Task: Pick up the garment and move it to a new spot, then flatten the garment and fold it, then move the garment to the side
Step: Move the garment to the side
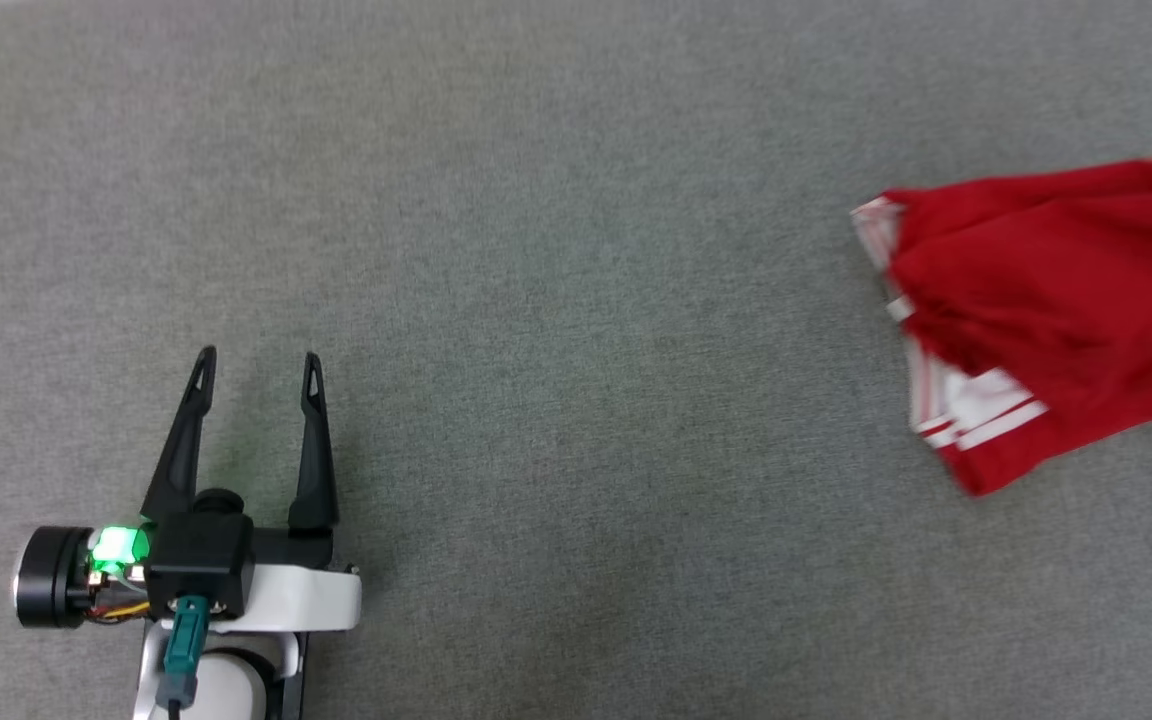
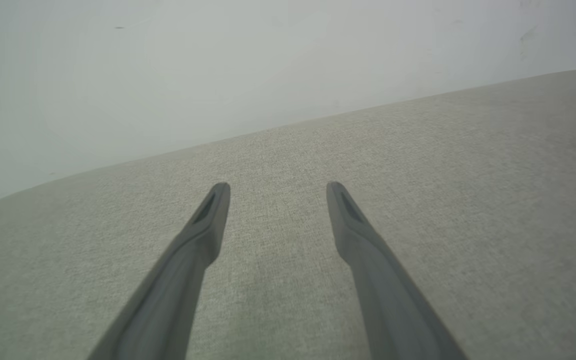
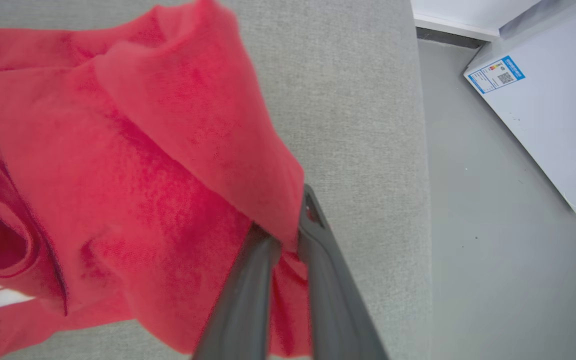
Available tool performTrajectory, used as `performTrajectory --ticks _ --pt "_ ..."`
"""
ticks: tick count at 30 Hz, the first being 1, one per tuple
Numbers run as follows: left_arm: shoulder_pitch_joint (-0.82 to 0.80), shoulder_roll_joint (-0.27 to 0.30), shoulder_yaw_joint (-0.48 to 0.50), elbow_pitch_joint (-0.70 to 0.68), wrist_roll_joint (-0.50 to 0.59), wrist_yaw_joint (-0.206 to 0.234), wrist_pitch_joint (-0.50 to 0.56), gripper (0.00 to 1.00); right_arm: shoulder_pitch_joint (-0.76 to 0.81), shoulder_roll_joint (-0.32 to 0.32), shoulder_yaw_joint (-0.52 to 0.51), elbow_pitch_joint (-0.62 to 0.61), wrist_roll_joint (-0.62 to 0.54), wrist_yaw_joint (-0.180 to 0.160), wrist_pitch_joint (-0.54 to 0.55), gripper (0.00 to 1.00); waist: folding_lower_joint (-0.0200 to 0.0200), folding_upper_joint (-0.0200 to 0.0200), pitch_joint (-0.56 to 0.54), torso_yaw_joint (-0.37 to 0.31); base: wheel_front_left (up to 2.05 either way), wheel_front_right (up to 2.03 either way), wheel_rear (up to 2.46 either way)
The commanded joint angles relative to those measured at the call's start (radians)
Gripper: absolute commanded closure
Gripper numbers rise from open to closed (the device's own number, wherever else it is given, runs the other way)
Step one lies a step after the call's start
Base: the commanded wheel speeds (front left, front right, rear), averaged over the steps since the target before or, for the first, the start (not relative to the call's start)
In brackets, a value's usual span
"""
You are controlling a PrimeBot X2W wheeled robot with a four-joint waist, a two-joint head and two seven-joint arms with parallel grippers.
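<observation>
The garment (image 1: 1046, 300) is a red shirt with white striped trim, bunched at the right edge of the head view and running out of that view. In the right wrist view my right gripper (image 3: 288, 220) is shut on a fold of the garment (image 3: 133, 180), red cloth pinched between its two dark fingers and draping to the left. My left gripper (image 1: 258, 372) stands open at the lower left of the head view, far from the garment, nothing between its fingers. The left wrist view has the same open left gripper (image 2: 274, 192) over bare grey cloth.
A grey fabric-covered table (image 1: 556, 300) bears everything. Its right edge (image 3: 420, 200) shows in the right wrist view, with grey floor (image 3: 488, 250) beyond and a white panel with a blue label (image 3: 498, 75). A pale wall (image 2: 218, 65) rises behind the table's far edge.
</observation>
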Motion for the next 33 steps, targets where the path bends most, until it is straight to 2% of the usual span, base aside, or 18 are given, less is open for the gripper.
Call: performTrajectory --ticks 1,7,15,22,23,24,25,33 --pt "-0.019 0.007 -0.004 -0.008 0.005 0.003 -0.002 0.0 -0.022 -0.015 -0.022 0.012 -0.011 -0.002 -0.002 1.0 -0.0001 0.0 0.045 0.013 0.0 0.0 0.0" --pt "-0.066 0.022 -0.012 -0.045 0.012 0.011 -0.002 0.0 -0.066 -0.042 -0.188 0.101 -0.069 -0.002 -0.001 1.0 -0.0001 0.0 0.14 0.038 0.0 0.0 0.0" --pt "-0.101 0.038 -0.025 -0.073 0.013 0.028 -0.002 0.0 -0.127 -0.025 -0.363 0.203 -0.144 -0.002 0.004 1.0 -0.0001 0.0 0.193 0.053 0.0 0.0 0.0" --pt "-0.106 0.047 -0.035 -0.078 0.005 0.041 -0.002 0.0 -0.152 -0.019 -0.426 0.263 -0.194 -0.002 -0.016 1.0 -0.0001 0.0 0.197 0.062 0.0 0.0 0.0" --pt "-0.106 0.047 -0.036 -0.078 0.004 0.044 -0.002 0.0 -0.153 -0.011 -0.428 0.271 -0.195 -0.002 -0.019 0.78 -0.0001 0.0 0.193 0.061 0.0 0.0 0.0" --pt "-0.104 0.047 -0.036 -0.076 0.003 0.047 -0.002 0.0 -0.153 -0.005 -0.429 0.278 -0.199 -0.002 -0.025 0.23 -0.0001 0.0 0.189 0.061 0.0 0.0 0.0" --pt "-0.1 0.047 -0.037 -0.073 0.001 0.048 -0.002 0.0 -0.155 -0.003 -0.429 0.284 -0.205 -0.002 -0.028 0.0 -0.0001 0.0 0.182 0.061 0.0 0.0 0.0" --pt "-0.06 0.042 -0.042 -0.055 -0.017 0.061 -0.002 0.0 -0.155 0.03 -0.351 0.261 -0.189 -0.002 -0.115 0.0 -0.0001 0.0 0.08 0.06 0.0 0.0 0.0"
